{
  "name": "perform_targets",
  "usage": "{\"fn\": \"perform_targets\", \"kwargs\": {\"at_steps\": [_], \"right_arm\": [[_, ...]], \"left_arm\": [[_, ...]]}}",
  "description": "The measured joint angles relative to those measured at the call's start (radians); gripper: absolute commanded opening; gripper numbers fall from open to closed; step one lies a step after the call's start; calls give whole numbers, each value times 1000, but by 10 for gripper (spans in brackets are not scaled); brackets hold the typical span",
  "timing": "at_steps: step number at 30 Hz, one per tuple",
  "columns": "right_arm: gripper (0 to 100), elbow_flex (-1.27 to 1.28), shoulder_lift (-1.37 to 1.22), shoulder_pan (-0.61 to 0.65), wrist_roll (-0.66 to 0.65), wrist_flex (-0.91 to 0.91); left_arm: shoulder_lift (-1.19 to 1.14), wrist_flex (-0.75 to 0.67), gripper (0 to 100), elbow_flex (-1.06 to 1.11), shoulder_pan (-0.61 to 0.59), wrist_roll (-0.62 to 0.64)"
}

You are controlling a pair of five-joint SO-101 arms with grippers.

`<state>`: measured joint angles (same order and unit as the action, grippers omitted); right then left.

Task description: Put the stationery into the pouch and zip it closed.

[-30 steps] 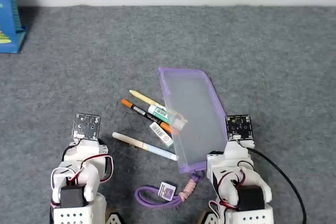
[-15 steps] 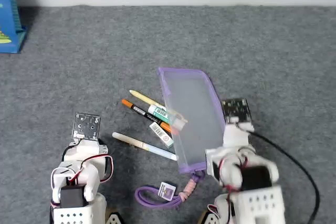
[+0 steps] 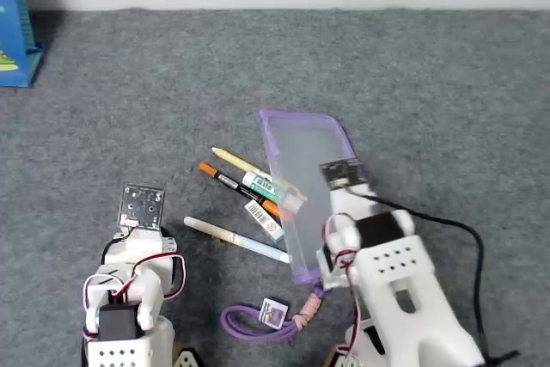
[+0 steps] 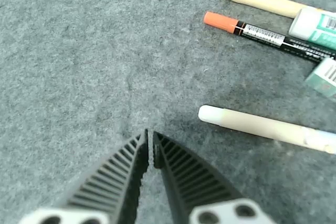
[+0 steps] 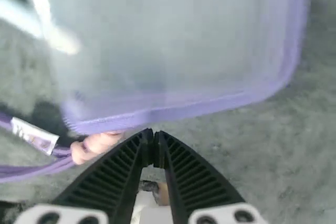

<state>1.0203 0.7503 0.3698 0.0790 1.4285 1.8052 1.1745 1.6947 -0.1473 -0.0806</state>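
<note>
A translucent purple pouch [image 3: 311,180] lies flat at the table's middle, with its pink zip pull [image 3: 311,302] and purple strap [image 3: 249,322] at its near end. Left of it lie a cream pen [image 3: 236,159], an orange marker [image 3: 230,183], a green-and-white tube [image 3: 271,187] and a white pen [image 3: 234,239]. My right gripper [image 5: 153,136] is shut and empty, hovering just off the pouch's near purple edge [image 5: 184,111], next to the zip pull [image 5: 100,142]. My left gripper [image 4: 150,139] is shut and empty over bare carpet, a little short of the white pen [image 4: 262,127] and orange marker [image 4: 262,34].
Grey carpet covers the table. A blue box [image 3: 13,27] stands at the far left back, by the white wall. The right arm [image 3: 382,259] leans over the pouch's near right corner. The left arm [image 3: 129,285] stands at the front left. Open carpet lies to the right and behind the pouch.
The right arm has swung forward and to the left, now over the pouch's near end. The left arm, pouch and pens have not moved.
</note>
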Motion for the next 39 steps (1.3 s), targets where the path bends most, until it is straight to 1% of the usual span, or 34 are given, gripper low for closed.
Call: {"fn": "perform_targets", "kwargs": {"at_steps": [3, 11, 16, 18, 21, 24, 29, 32, 36, 39], "right_arm": [[8, 0, -17, 46, 0, -55], [8, 35, -81, 52, 0, -334], [9, 35, -95, -34, 0, -562], [9, 35, -95, -60, 0, -605], [9, 35, -95, -55, 0, -580], [9, 35, -95, -6, 6, -482], [20, -57, -95, 87, 115, -287], [93, -100, -95, 167, 157, -222], [208, -106, -95, 264, 229, -198], [220, -106, -95, 324, 275, -172]], "left_arm": [[0, 0, 14, 0, 0, 0], [0, 0, 14, 0, 0, 0], [0, 0, 14, 0, 0, 0], [0, 0, 14, 0, 0, 0], [0, 0, 14, 0, 0, 0], [0, 0, 14, 0, 0, 0], [0, 0, 14, 0, 0, 0], [0, 0, 14, 0, 0, 0], [0, 0, 14, 0, 0, 0], [0, 0, 14, 0, 0, 0]]}}
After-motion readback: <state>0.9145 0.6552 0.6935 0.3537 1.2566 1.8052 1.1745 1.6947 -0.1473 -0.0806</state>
